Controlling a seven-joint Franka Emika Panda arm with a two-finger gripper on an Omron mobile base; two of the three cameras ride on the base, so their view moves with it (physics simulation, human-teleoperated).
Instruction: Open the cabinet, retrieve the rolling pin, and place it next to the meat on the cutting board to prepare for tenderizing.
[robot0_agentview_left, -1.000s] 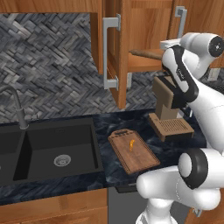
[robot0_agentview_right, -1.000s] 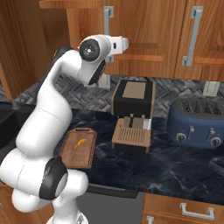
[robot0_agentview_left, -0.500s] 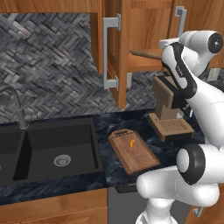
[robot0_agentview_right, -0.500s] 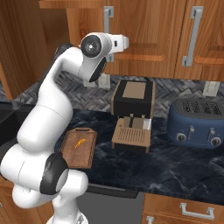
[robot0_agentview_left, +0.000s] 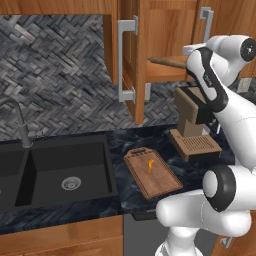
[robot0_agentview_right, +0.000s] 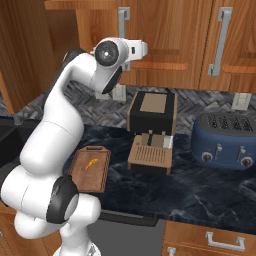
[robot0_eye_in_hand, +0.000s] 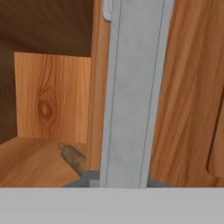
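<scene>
One rolling pin (robot0_agentview_left: 167, 61) lies on the open cabinet (robot0_agentview_left: 170, 30) shelf, just to the left of the end effector (robot0_agentview_left: 190, 50) and at about its height. In the hand view the rolling pin (robot0_eye_in_hand: 72, 156) shows as a brown end resting on the shelf board, just left of the end effector (robot0_eye_in_hand: 119, 179) and a little deeper into the cabinet (robot0_eye_in_hand: 188, 109). It is not touching the fingertips (robot0_eye_in_hand: 89, 178).

The end effector is closed on the long grey bar handle (robot0_eye_in_hand: 131, 87) of a cabinet door. The bar runs straight up from between the fingertips, with the door's wooden face to its right. From the right base view the end effector (robot0_agentview_right: 144, 48) sits high against the cabinet (robot0_agentview_right: 165, 30), with a bar handle (robot0_agentview_right: 123, 20) rising just beside and above it. Another cabinet door stands swung wide open, well to the left of the end effector in the left base view, with its own handle (robot0_agentview_left: 127, 60) facing outward.

Well below the end effector, and to its left in the left base view, the cutting board (robot0_agentview_left: 155, 177) lies flat on the dark marbled surface (robot0_agentview_left: 125, 142). The meat (robot0_agentview_left: 150, 165) rests on it as a small orange sliver near the middle. From the right base view the cutting board (robot0_agentview_right: 92, 172) and meat (robot0_agentview_right: 91, 163) again lie far beneath the end effector.

Directly below the end effector stands a coffee machine (robot0_agentview_left: 192, 112), and a blue toaster (robot0_agentview_right: 225, 140) sits lower down and off to its right. A black sink (robot0_agentview_left: 65, 170) lies far down to its left.
</scene>
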